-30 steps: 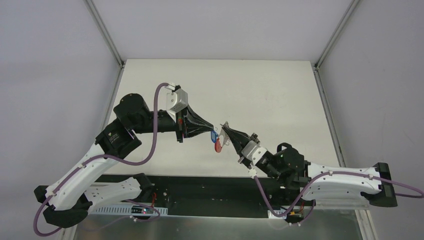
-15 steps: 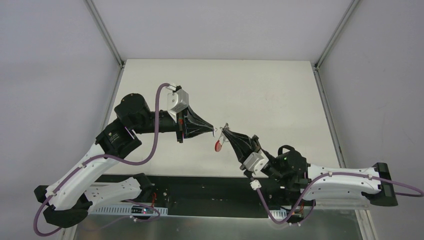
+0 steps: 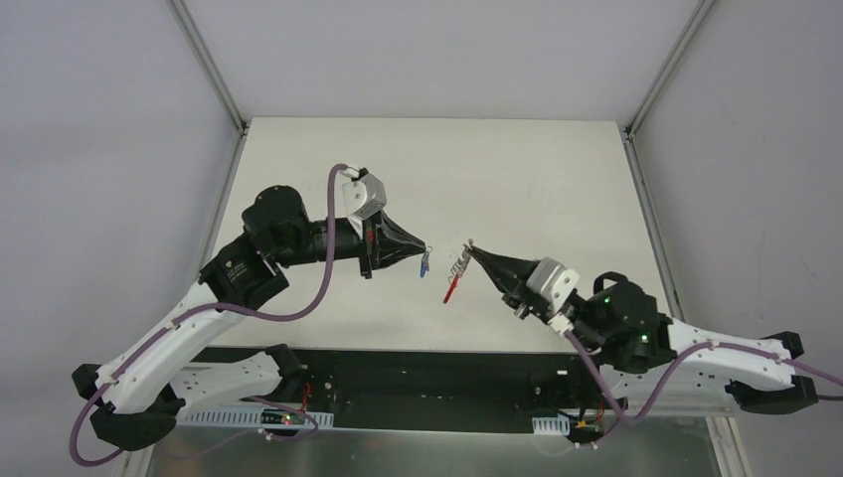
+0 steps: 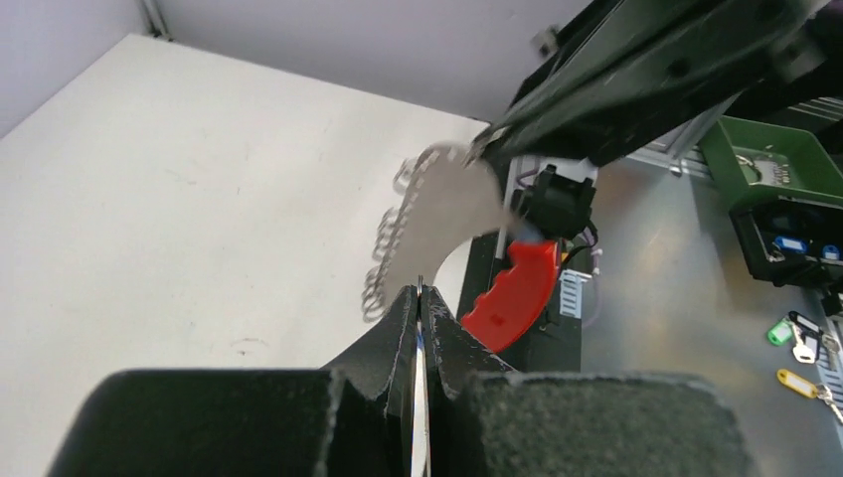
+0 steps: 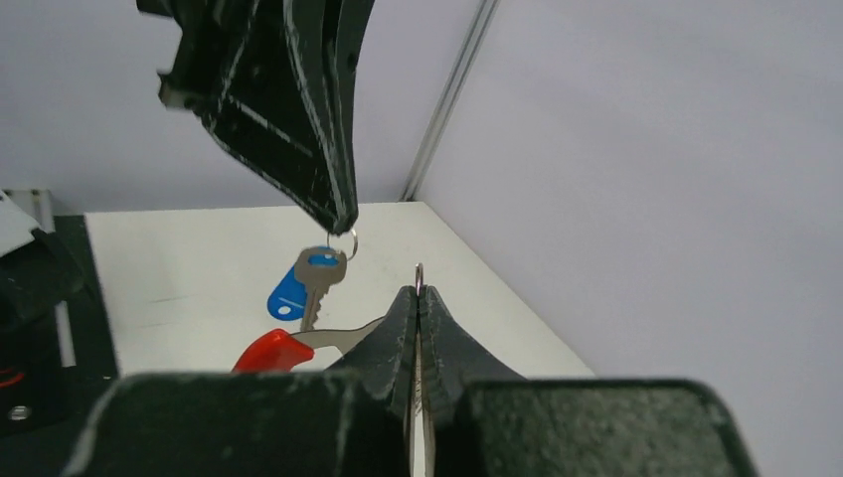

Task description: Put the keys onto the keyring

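1. The left gripper (image 3: 425, 248) is closed, its fingertips pinching a small wire ring from which the keys (image 3: 424, 265) hang freely in the air above the tabletop (image 3: 537, 179)
2. In the right wrist view the keys (image 5: 318, 274) show as one small metal key with the blue tag (image 5: 291, 290) lying just behind it, both dangling below the tip of the left gripper (image 5: 344, 225)
3. The right gripper (image 3: 470, 247) is also closed, clamped on a thin wire ring of the keyring (image 3: 457, 270), which is held up off the tabletop as well
4. The red strip (image 3: 451, 288) of the keyring hangs down from the chained rings, slanting toward the near edge of the tabletop
5. The two gripper tips point at each other near the middle of the tabletop, close together but apart, with the keys and the keyring hanging in the gap between them and not touching
6. From the left wrist view the left gripper (image 4: 420, 295) shows its fingers pressed together on a thin wire, and beyond it the keyring (image 4: 386, 250) hangs from the right gripper (image 4: 485, 147), the strip pale grey above and red (image 4: 517, 290) at its lower end
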Controlling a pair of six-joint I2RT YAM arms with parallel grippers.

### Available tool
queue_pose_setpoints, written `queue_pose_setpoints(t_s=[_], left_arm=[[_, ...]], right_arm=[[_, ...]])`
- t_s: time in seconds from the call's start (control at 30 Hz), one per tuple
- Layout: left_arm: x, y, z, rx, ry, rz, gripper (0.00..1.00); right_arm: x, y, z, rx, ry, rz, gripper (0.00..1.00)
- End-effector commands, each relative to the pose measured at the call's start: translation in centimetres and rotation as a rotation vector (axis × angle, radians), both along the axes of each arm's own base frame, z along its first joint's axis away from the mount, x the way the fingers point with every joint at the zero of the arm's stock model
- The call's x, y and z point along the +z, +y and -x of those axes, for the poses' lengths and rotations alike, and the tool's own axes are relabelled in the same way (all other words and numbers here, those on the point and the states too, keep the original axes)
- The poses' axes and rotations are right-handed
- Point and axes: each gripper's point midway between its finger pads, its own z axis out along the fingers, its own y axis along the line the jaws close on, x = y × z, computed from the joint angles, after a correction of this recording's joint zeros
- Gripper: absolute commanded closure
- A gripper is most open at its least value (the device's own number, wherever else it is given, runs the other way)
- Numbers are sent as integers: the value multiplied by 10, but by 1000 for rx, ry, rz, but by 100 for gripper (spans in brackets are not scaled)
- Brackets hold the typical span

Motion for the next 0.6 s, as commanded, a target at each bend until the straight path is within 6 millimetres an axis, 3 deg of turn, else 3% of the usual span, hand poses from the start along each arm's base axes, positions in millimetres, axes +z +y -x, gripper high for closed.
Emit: queue_pose_setpoints(t_s=[0.0, 0.23, 0.57], left_arm=[[-27, -10, -27, 95, 41, -61, 100], [-91, -25, -65, 214, 152, -189, 100], [-194, -47, -94, 283, 307, -362, 100]], right_arm=[[13, -28, 2, -4, 248, -25, 100], [-4, -47, 9, -34, 485, 88, 100], [-21, -62, 11, -60, 573, 103, 100]])
